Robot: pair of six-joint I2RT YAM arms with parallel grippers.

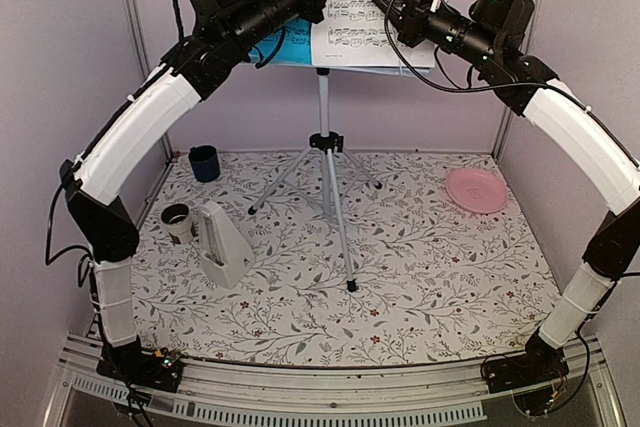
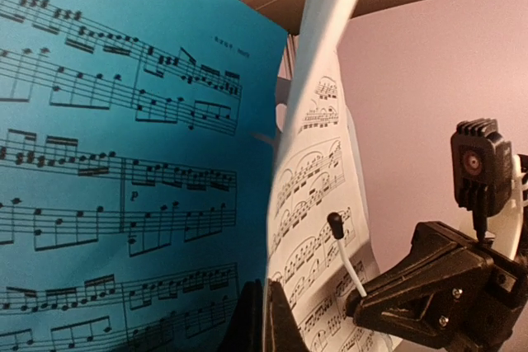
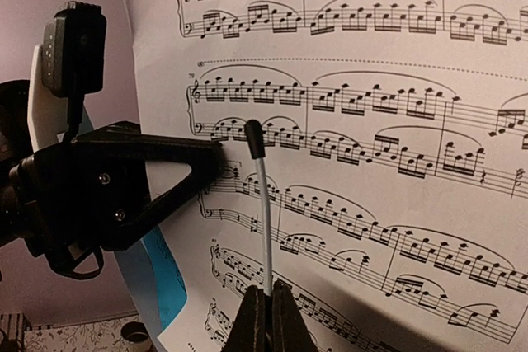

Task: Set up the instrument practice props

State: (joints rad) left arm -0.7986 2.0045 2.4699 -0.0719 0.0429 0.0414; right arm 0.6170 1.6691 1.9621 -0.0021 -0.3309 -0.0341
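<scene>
Dark blue cup (image 1: 204, 162): far left on the flower-patterned surface (image 1: 430, 267), upright, apart from everything else.
Small pale cup with a dark inside (image 1: 177, 219): nearer, just left of the metronome.
White pyramid-shaped metronome (image 1: 222, 244): upright at near left, clear of the tripod legs.
Bright blue music sheet (image 2: 124, 162): left half of the stand's desk. In the top view the left arm's wrist hides much of it.
Left claw (image 2: 264, 312): high at the seam between the two sheets, pinched closed on the left edge of the white music sheet (image 3: 371, 162).
Pale grey-blue music stand on a silver tripod (image 1: 323, 97): middle of the surface, legs spread, pole upright.
White music sheet: right half of the desk, bowed outward, its left edge over the blue one.
Thin white rod with a black tip (image 3: 262, 212): upright in front of the white sheet's face.
Right claw (image 3: 264, 311): clamped closed on the rod's lower end, and its wrist hides the sheet's right part from above.
Pink round plate (image 1: 476, 190): far right, alone.
</scene>
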